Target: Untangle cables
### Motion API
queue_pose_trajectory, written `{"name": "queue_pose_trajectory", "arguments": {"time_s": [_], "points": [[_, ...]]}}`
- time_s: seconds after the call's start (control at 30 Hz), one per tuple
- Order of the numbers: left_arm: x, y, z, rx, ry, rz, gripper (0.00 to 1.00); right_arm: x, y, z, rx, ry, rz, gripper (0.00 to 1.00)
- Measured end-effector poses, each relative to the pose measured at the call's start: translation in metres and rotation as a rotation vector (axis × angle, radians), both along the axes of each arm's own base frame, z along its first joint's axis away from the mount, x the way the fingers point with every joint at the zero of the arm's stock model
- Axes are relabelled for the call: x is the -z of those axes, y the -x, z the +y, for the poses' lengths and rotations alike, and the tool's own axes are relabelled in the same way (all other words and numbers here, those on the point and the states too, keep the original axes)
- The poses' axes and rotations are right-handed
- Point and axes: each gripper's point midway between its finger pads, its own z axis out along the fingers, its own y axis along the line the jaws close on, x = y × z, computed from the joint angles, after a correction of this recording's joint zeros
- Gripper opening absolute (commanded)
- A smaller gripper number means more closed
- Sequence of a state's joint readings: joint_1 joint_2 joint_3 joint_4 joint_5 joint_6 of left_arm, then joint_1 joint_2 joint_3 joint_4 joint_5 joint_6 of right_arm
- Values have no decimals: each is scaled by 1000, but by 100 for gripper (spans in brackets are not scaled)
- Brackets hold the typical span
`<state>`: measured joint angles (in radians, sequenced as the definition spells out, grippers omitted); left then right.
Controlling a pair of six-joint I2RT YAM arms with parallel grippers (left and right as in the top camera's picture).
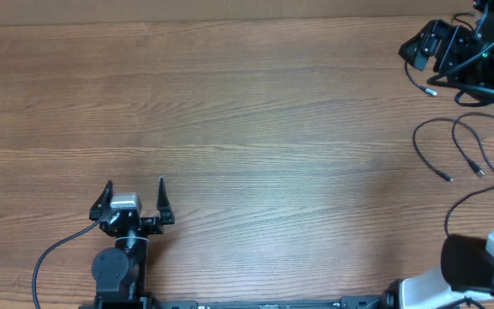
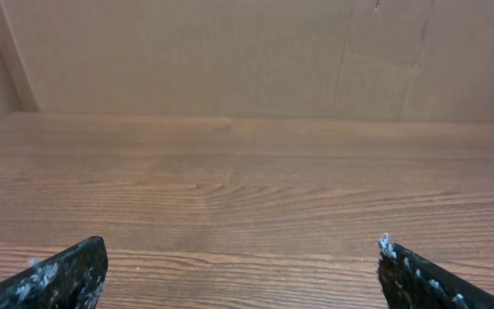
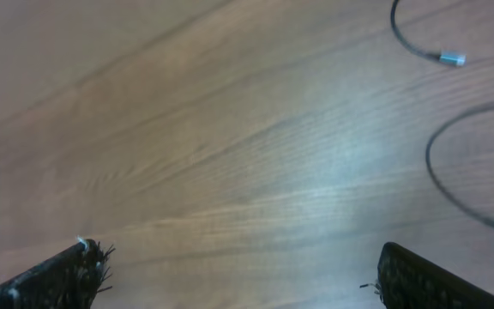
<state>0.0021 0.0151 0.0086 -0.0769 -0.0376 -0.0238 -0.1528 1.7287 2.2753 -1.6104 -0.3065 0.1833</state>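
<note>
Lying seemingly untangled, the cables (image 3: 451, 58) sit near the spread right hand (image 3: 234, 257); left hand (image 1: 135, 185) spread too, well apart.

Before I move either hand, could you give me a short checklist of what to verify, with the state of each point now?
1. Left hand open: ok.
2. Right hand open: ok.
3. Both hands hold nothing: ok.
4. Cables in view: ok, loose strands on the right side of the table.
5. Cables free of knots: cannot tell, some run out of the picture.
6. Left hand close to the cables: not ok, it is far across the table.
</note>
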Motion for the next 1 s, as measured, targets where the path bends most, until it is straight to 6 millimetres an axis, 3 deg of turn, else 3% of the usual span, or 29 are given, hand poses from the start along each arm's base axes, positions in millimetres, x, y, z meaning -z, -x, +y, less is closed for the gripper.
{"name": "queue_pose_trajectory", "arguments": {"time_s": [0.1,0.27,0.7,0.87,1.0], "points": [[0,0,0,0,0,0,100,9,-5,-2,3,11,-39,100],[0,0,0,0,0,0,99,42,7,-1,5,19,-56,100],[0,0,0,0,2,0,99,157,35,2,13,39,-131,100],[0,0,0,0,2,0,100,173,51,4,14,50,-201,100],[0,0,0,0,2,0,100,169,59,5,16,66,-307,100]]}}
